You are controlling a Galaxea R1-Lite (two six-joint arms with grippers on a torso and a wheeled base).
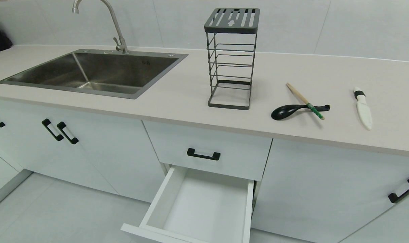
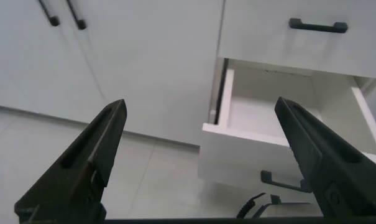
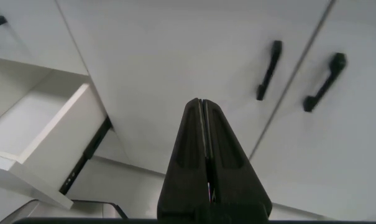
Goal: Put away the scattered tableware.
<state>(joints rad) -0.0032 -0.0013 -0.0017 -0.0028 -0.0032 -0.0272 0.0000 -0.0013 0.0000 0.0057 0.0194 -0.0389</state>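
Three pieces of tableware lie on the pale countertop [image 1: 190,98], right of the dark wire rack [image 1: 230,57]. A black spoon [image 1: 294,110] has a wooden chopstick with a green tip [image 1: 305,100] resting across its handle. Farther right lies a white knife with a black band [image 1: 363,108]. A white drawer [image 1: 197,206] stands pulled out below the counter. My left gripper [image 2: 200,115] is open, low in front of the cabinets, facing that drawer [image 2: 287,118]. My right gripper [image 3: 204,109] is shut with nothing in it, before the cabinet doors [image 3: 175,68].
A steel sink [image 1: 89,72] with a tall faucet [image 1: 113,23] occupies the counter's left. A closed drawer with a black handle [image 1: 203,155] sits above the open one. Cabinet doors with black handles [image 1: 59,131] flank it. Grey floor tiles lie below.
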